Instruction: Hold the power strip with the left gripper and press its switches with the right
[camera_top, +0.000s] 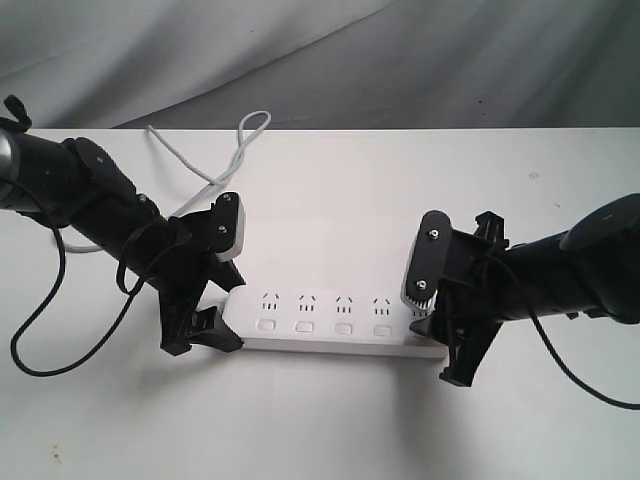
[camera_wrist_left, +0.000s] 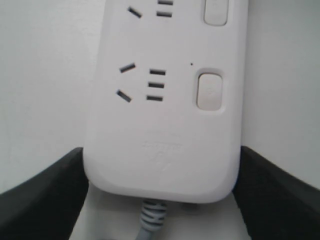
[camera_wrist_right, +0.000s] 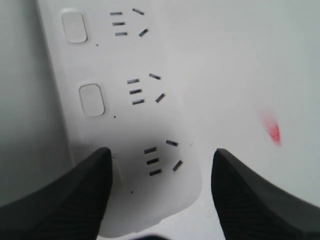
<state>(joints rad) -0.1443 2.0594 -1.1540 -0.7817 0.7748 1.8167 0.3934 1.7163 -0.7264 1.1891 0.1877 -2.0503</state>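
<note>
Right hand (camera_top: 442, 338) sits nearest you in the exterior view, at the front right of the bench (camera_top: 320, 430), over the right end of the power strip (camera_top: 330, 310). Jaws wide, nothing held. From its wrist view: one finger (camera_wrist_right: 65, 200) lies over the strip's button side, beside the last socket group, covering that place in the button row (contact or pressure cannot be told). The other finger (camera_wrist_right: 260, 200) stands off the strip, above bare bench. A small red smear (camera_wrist_right: 270, 127) marks the bench just beyond that finger.

Left hand (camera_top: 230, 308) is at the opposite end, the cord end. You have it clamped across the strip's width. In its wrist view both fingers (camera_wrist_left: 45, 200) bear on the two long edges of the rounded end, and the grey cord (camera_wrist_left: 150, 220) leaves between them.

Power strip lies flat on the bench, running left to right, sockets up, between your two arms. Four switches (camera_top: 343, 328) show in a row along its near edge, one below each socket group; the fifth is hidden under the right hand.

Cord runs from the left end back across the bench and loops near the rear edge. A loose black cable (camera_top: 30, 330) hangs in a loop off the left arm. Grey cloth (camera_top: 420, 50) hangs behind the bench.
</note>
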